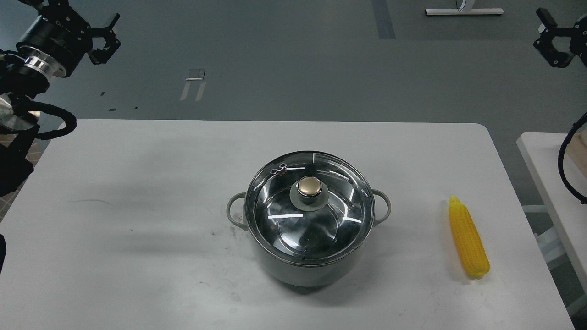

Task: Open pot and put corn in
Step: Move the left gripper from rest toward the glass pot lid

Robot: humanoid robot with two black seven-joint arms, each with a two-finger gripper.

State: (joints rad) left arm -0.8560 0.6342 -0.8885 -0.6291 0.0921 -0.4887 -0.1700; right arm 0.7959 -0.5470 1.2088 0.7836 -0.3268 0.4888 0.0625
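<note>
The pot is sitting mid-tabletop, glass lid on; the corn is lying at its 3 o'clock, well apart. Both the left pincer and right pincer are hanging apart, empty, raised. Opening step not begun; next move calls for gripping the knob.

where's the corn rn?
In the head view, the corn lies flat on the white table near its right edge, to the right of the lidded pot and apart from it, tapered tip pointing away from the robot.
</note>
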